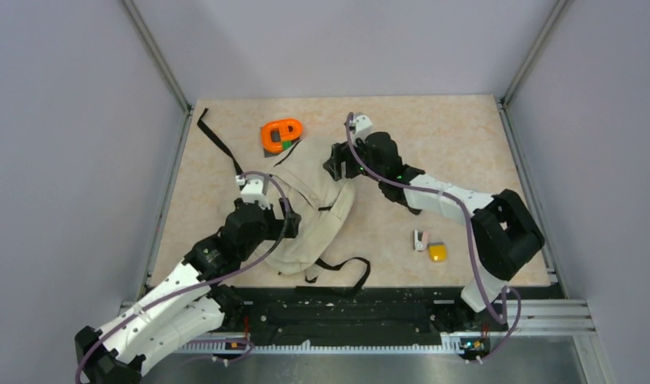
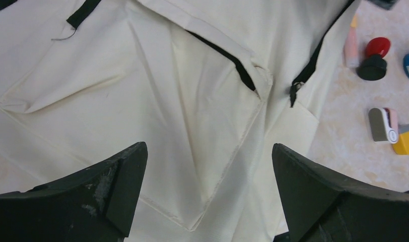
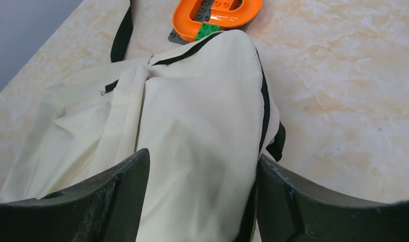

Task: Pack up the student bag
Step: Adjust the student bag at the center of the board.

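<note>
The student bag (image 1: 314,210) is a large beige backpack with black straps, lying flat in the middle of the table. My left gripper (image 1: 287,218) hovers open over its front pocket (image 2: 157,116); its fingers (image 2: 117,191) stand wide apart, with nothing between them but the fabric below. My right gripper (image 1: 336,166) is at the bag's far right edge. Its jaws are wide apart and straddle a raised fold of the bag (image 3: 202,126), and the right finger (image 3: 293,201) touches the black zipper line (image 3: 264,111).
An orange toy (image 1: 282,134) with grey and green bricks lies beyond the bag, also in the right wrist view (image 3: 217,15). A small white-and-pink item (image 1: 420,239) and a yellow piece (image 1: 438,253) lie to the right. A black strap (image 1: 218,144) trails to the far left.
</note>
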Controlling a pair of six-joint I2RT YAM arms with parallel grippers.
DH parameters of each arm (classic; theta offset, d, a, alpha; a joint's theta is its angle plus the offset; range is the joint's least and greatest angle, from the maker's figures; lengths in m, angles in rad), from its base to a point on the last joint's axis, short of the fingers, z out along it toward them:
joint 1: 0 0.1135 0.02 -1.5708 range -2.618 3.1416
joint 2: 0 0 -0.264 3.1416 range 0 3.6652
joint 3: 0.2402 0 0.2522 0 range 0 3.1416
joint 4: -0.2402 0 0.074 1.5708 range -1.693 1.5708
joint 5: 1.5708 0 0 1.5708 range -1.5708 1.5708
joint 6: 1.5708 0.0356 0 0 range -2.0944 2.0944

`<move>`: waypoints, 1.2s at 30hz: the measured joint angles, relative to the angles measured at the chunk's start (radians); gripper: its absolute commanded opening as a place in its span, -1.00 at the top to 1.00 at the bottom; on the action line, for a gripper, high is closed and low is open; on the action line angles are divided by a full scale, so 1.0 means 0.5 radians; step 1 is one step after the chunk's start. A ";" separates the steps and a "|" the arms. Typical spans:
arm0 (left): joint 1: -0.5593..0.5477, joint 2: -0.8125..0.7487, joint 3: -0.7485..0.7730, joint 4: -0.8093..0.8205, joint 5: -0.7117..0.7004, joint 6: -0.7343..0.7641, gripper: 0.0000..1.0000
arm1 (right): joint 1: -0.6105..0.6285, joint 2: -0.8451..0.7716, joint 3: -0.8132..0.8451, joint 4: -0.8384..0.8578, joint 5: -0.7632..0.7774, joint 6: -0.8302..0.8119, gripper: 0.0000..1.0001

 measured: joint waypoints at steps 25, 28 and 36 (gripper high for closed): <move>0.014 0.245 -0.357 0.217 0.352 -0.214 1.00 | 0.359 -0.437 -1.267 0.703 0.121 0.912 0.12; 0.006 0.265 -0.376 0.321 0.534 -0.207 1.00 | 0.356 -0.301 -1.129 0.639 0.108 0.840 0.55; -0.063 0.344 -0.446 0.665 0.819 -0.210 1.00 | 0.163 -0.188 -0.846 0.465 -0.053 0.636 1.00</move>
